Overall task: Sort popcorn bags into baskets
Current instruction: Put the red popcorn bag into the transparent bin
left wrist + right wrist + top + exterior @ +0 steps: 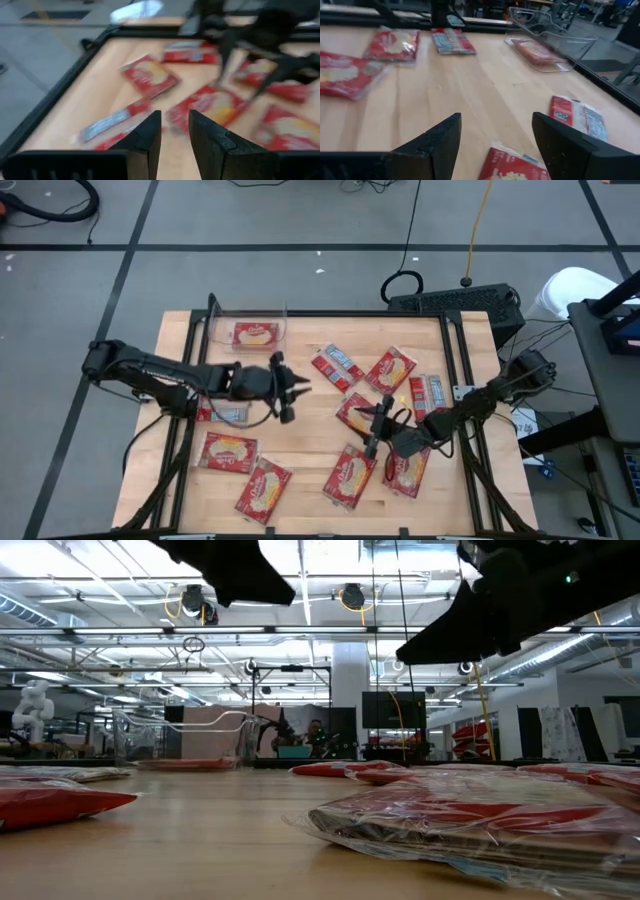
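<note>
Packet [222, 412] half hidden under the left arm [170, 377]

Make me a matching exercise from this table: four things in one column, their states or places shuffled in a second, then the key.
Things
1. left gripper
2. right gripper
3. clear bin
4. packet beside the left arm

States
A. jaws wide apart, empty
B. grey-blue side showing
C. holds one red packet
D. jaws narrowly parted, empty

Pairs: 1-D, 2-A, 3-C, 4-B
</note>
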{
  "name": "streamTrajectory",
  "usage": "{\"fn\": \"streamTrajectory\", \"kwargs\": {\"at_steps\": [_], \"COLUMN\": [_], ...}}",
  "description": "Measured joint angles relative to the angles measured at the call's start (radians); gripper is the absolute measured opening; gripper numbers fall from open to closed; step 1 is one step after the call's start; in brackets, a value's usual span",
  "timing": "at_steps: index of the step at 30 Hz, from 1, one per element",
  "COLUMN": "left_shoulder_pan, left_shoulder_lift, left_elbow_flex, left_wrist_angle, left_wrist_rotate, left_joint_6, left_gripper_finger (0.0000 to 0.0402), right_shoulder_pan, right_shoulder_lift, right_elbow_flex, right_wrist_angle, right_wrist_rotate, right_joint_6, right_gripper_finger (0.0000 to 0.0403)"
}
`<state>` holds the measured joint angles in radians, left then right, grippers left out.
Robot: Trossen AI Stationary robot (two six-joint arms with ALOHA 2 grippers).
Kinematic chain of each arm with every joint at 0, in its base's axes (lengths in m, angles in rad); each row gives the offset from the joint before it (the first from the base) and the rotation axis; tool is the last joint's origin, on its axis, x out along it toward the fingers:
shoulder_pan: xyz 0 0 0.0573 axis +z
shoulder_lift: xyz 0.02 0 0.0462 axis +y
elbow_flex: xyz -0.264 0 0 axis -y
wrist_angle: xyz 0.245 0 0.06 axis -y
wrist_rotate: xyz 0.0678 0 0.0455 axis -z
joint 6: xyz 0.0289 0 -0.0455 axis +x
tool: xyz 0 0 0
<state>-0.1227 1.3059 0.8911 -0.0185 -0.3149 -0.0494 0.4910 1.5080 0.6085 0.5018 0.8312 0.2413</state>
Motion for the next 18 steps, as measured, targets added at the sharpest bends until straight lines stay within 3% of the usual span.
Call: {"fn": "streamTrajectory", "kwargs": {"at_steps": [6, 12, 18], "left_shoulder_pan": [-0.063, -0.081, -0.084], "left_shoulder_lift": [0.0, 0.0, 0.004], "left_elbow_flex": [-0.014, -0.014, -0.014], "left_wrist_angle": [0.024, 0.028, -0.008], "left_wrist_rotate": [0.0, 0.002, -0.004], "left_joint_6": [-0.001, -0.009, -0.092], "left_gripper_finger": [0.0104, 0.0104, 0.0104], "right_shoulder_pan": [-0.012, -0.058, -0.155], "right_shoulder_lift": [-0.042, -0.11, -0.134], "right_elbow_flex": [0.006, 0.084, 0.139], "right_wrist_angle": [-0.096, -0.44, -0.607], "right_wrist_rotate": [-0.075, -0.08, -0.162], "right_joint_6": [0.037, 0.106, 0.002], "right_gripper_finger": [0.0238, 0.0238, 0.0238]}}
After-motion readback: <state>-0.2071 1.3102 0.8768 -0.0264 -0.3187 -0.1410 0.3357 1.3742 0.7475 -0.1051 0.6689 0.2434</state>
